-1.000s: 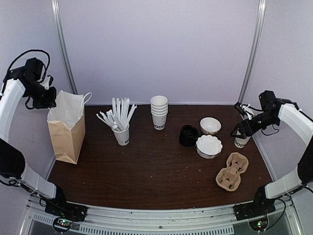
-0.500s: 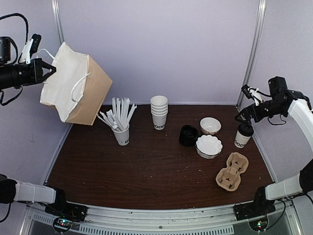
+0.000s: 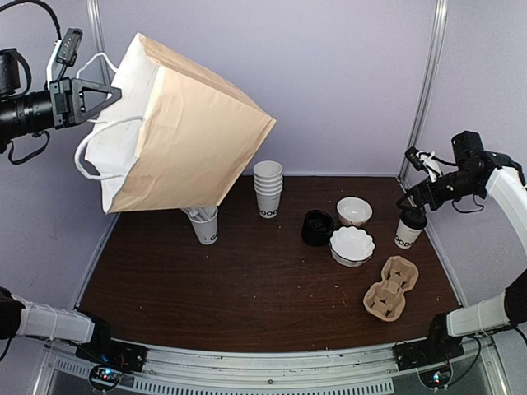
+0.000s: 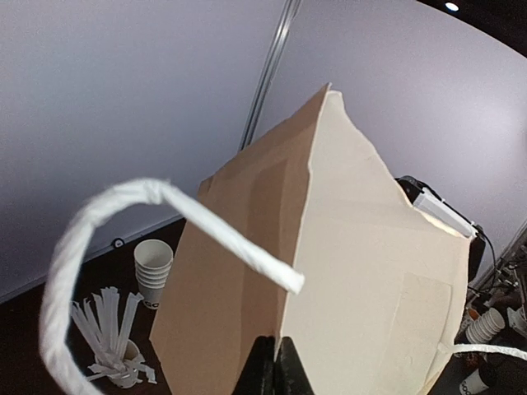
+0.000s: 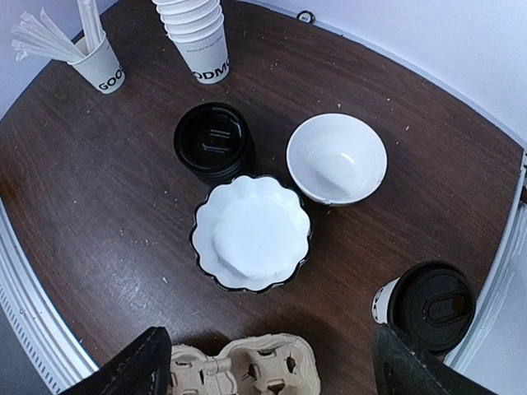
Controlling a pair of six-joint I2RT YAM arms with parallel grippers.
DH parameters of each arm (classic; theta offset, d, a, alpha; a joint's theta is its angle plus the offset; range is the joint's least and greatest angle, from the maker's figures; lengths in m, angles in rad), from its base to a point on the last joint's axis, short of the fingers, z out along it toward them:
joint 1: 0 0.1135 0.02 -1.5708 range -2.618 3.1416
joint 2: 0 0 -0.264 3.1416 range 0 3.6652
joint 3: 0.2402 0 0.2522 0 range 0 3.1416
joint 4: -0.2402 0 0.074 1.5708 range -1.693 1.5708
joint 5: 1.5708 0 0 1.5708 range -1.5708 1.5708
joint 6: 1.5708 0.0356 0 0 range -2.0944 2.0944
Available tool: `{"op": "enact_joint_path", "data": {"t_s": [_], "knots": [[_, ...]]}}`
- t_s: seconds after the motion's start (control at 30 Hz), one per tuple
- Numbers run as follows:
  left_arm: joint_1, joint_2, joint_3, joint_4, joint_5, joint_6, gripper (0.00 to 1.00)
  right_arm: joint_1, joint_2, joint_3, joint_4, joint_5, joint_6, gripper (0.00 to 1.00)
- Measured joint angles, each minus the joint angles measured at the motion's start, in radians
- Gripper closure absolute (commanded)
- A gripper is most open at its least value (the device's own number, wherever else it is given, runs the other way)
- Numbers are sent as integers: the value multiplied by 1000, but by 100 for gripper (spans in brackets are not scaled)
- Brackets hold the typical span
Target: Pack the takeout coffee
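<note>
High at left, left tool [image 3: 114, 90] clamps paper bag [image 3: 185, 132]; right tool [image 5: 270, 346] gapes empty.

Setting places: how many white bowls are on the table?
2. A plain round bowl sits back right; a scalloped bowl just in front of it, beside the black lids. The raised bag might hide others.

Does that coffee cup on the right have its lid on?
Lid on: a black lid covers the top of the upright coffee cup.
</note>
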Motion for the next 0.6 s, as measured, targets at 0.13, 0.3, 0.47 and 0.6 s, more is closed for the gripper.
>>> {"op": "enact_joint_path", "data": {"t_s": [0.13, 0.3, 0.47, 0.6], "knots": [[-46, 18, -84, 58, 92, -29, 100, 0, -26, -10, -70, 19, -135, 22], [-156, 96, -165, 81, 147, -23, 100, 12, -52, -60, -154, 77, -279, 28], [-312, 203, -197, 36, 117, 58, 100, 17, -103, -207, -209, 166, -432, 32], [-403, 286, -198, -16, 63, 138, 100, 21, -119, -271, -265, 229, -552, 47]]}}
